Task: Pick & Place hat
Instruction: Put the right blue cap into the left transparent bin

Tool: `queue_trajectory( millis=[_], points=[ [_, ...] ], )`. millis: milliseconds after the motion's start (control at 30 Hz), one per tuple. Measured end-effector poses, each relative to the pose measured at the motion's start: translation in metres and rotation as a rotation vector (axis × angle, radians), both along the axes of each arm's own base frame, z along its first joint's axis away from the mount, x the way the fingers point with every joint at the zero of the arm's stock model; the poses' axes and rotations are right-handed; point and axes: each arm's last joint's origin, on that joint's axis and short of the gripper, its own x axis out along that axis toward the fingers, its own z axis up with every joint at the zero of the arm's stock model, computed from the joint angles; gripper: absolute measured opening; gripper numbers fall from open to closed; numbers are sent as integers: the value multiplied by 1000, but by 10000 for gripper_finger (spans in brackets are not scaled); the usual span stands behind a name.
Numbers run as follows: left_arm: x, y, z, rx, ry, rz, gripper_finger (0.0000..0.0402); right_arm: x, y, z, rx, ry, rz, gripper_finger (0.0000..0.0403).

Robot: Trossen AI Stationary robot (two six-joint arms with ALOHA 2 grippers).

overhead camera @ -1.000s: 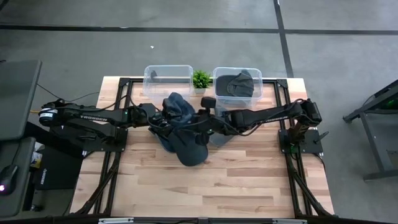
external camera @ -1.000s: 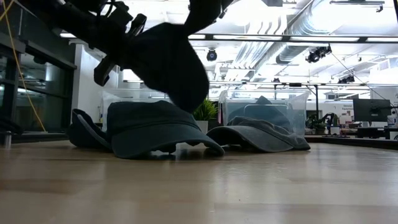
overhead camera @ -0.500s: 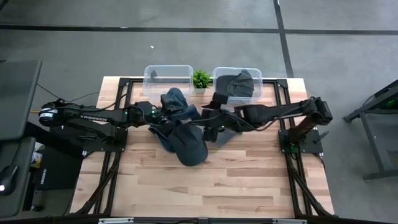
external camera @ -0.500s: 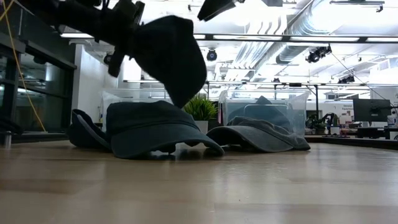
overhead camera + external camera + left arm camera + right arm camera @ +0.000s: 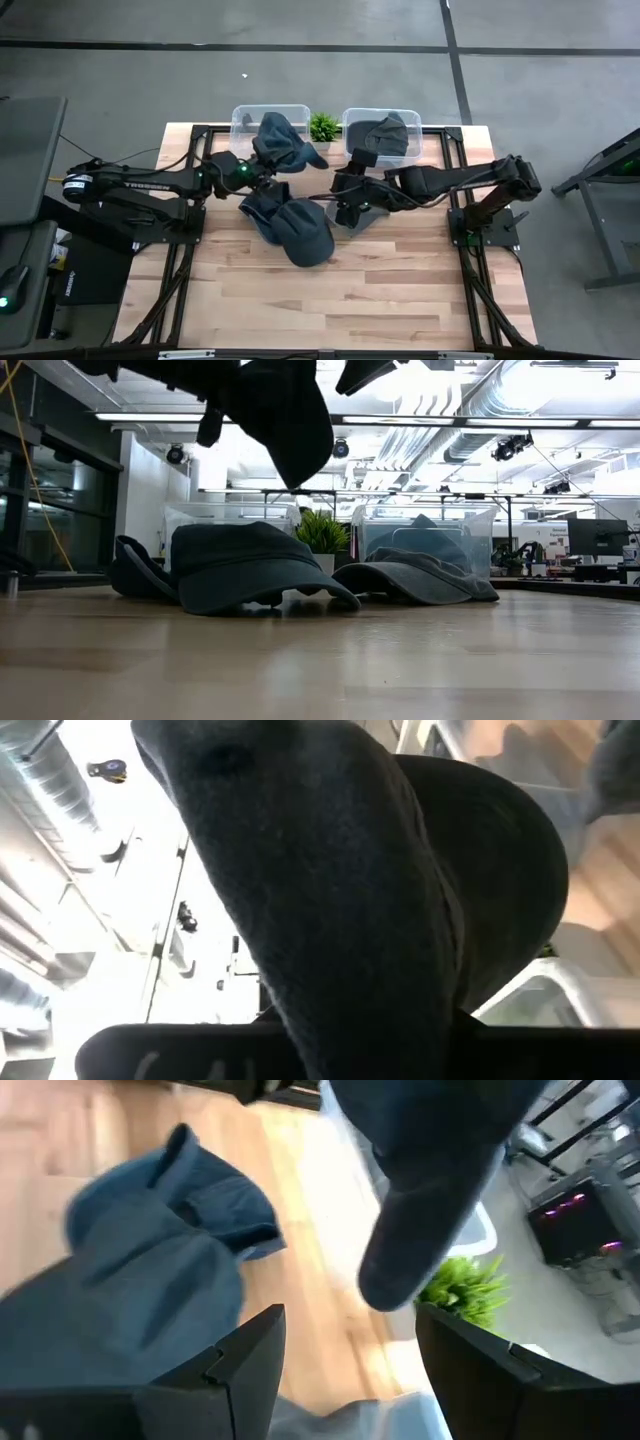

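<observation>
Item: hat, dark cloth cap, held aloft by our left hand, whose fingers are clamped together on its fabric. It hangs over the near edge of the left clear bin, at the desk's far side.

Handling: we judge it light, soft and floppy; in the low view the brim hangs below the grip, so it will swing and fold, not hold shape. The brim looks the stiffest part and the surest place to pinch.

Our right hand stands apart, fingers wide, holding nothing, above the other caps lying mid-desk. A small plant sits between the two bins.
</observation>
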Motion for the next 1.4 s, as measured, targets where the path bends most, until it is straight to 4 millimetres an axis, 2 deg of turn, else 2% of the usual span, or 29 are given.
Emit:
queue_trajectory(
  millis=[233,500,600,800,933,1033,1233,1400],
  points=[
    [0,1,19,58,-21,42,10,6,-22,1,-68,-4,-35,221],
    [-14,1,58,94,-136,86,10,6,-47,1,-117,38,-55,220],
    [-23,0,68,90,-186,87,10,6,-60,-10,-93,29,-32,220],
    [-39,-2,76,48,-244,88,10,2,-87,-58,-150,47,-10,220],
    [-47,-3,80,-2,-293,57,10,0,-97,-85,-217,-83,47,220],
    [-49,-3,81,-11,-306,52,10,-3,-100,-94,-286,-243,89,220],
    [-50,-3,82,-57,-350,36,10,-17,-98,-96,-383,-642,254,220],
    [-45,-4,83,-89,-396,-18,10,-24,-97,-90,-413,-794,371,220]
  ],
)
